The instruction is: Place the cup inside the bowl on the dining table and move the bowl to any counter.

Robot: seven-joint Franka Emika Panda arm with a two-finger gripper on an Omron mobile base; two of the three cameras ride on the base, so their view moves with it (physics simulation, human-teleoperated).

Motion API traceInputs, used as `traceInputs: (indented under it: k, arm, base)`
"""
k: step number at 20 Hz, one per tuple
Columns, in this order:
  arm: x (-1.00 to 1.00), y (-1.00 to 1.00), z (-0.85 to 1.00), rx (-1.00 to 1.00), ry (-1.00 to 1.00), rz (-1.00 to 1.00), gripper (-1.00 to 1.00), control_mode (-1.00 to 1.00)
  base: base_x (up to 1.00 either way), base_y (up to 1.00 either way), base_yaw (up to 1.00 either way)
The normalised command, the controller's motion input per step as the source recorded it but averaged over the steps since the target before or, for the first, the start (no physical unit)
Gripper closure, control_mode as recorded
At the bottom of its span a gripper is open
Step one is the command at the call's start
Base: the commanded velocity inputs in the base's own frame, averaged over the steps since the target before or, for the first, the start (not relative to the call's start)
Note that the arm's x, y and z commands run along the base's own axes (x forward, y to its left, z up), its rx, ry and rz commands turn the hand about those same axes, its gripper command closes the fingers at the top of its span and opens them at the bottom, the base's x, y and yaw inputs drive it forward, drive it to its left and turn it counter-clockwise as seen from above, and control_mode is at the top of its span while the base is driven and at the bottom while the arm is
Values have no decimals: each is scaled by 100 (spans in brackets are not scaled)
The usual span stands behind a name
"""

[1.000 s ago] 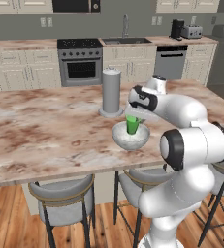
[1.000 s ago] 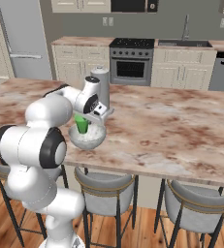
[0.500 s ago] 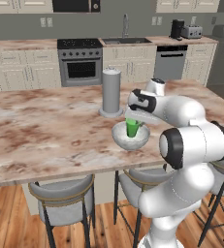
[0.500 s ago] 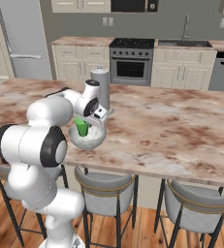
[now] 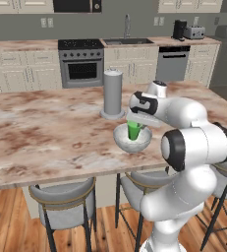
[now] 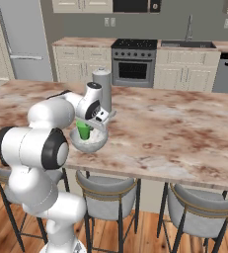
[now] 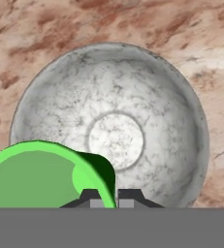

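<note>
The speckled grey-white bowl (image 5: 121, 140) (image 6: 96, 144) (image 7: 147, 92) stands on the dining table (image 5: 46, 133) (image 6: 174, 128) near its front edge. My gripper (image 5: 134, 121) (image 6: 89, 123) (image 7: 108, 196) is shut on the rim of the small bright green cup (image 5: 133, 130) (image 6: 83, 131) (image 7: 31, 179). The cup hangs upright with its lower part below the bowl's rim. In the hand view the cup's rim wall runs between the two fingertips (image 7: 91, 197), and the bowl's pale floor lies straight below. Whether the cup touches the bowl's floor I cannot tell.
A tall grey cylinder (image 5: 112, 93) (image 6: 102, 90) stands just behind the bowl. Grey round stools (image 5: 63, 209) (image 6: 105, 197) line the table's near side. Wall counters (image 5: 21, 45) with a stove (image 5: 81, 61) and sink run along the back.
The hand has sunk a little with the cup, deeper into the bowl. The bowl and the cylinder have not moved.
</note>
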Motion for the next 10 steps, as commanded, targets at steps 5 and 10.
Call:
traceInputs:
  k: [5,10]
  arm:
    - [5,0,-6,-1,0,0,100,-100]
    - [5,-8,-3,-1,0,0,100,-100]
  base:
    - [0,0,0]
    - [0,0,0]
